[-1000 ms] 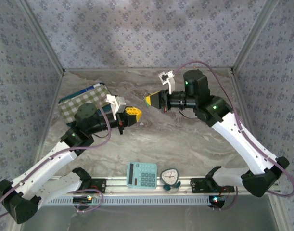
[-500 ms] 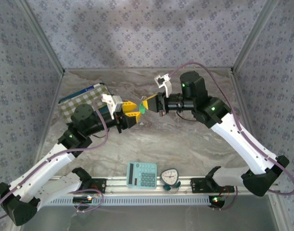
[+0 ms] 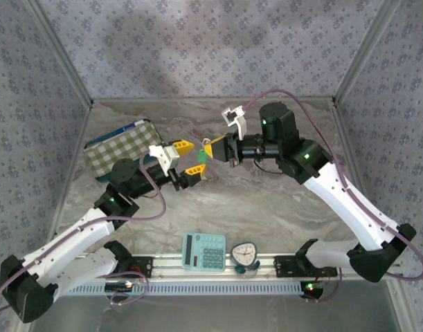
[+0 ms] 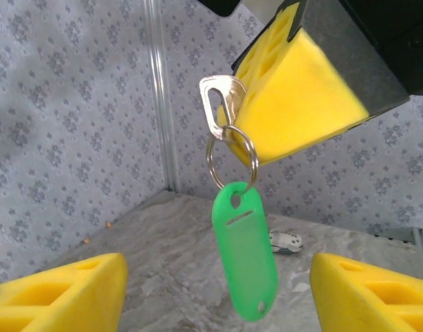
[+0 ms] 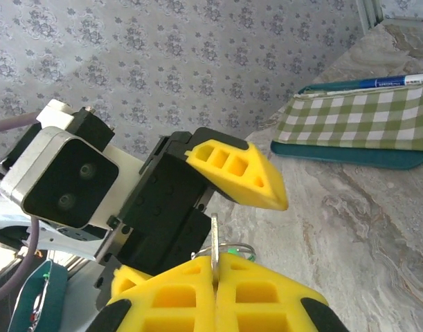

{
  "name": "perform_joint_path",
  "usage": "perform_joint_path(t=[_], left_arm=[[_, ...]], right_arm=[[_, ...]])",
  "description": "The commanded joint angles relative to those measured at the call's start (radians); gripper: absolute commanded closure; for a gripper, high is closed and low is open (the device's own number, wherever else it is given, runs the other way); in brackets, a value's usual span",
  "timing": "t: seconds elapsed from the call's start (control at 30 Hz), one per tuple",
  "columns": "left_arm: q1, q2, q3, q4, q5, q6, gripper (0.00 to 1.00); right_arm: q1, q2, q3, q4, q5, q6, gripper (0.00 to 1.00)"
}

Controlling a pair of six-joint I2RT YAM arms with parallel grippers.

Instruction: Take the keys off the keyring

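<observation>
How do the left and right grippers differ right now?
The left gripper stands open, jaws spread wide; the right gripper is shut. The left gripper holds nothing; the right gripper pinches the key, with the keyring and green tag dangling below. The left gripper flanks the tag without touching it. Shared: yellow foam tips, pointed at each other.

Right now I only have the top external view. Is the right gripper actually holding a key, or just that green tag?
Observer: A key. The right gripper is shut on the silver key, clamping its blade.
Operator: Where does the tag sit, then?
Observer: The green tag hangs free from the ring, which passes through the key's head.
Operator: Is my left gripper touching it?
Observer: No. The left gripper is open, its fingers well apart on either side of the tag's lower end.
</observation>
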Motion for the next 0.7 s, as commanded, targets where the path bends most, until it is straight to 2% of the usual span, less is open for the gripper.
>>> perform_joint_path(t=[0.0,0.43,0.67], left_arm=[[-0.006,0.027,0.028,0.121,0.013,0.067,0.29],[-0.006,0.103,0.093,0.176,0.051,0.084,0.30],[-0.006,0.107,0.113,0.163,0.079,0.093,0.43]], right_arm=[[0.007,-0.005,0.034,0.026,-0.037,0.017,1.00],[0.004,-0.002,0.031,0.039,-0.069,0.032,1.00],[0.002,-0.001,0.030,0.047,-0.077,0.036,1.00]])
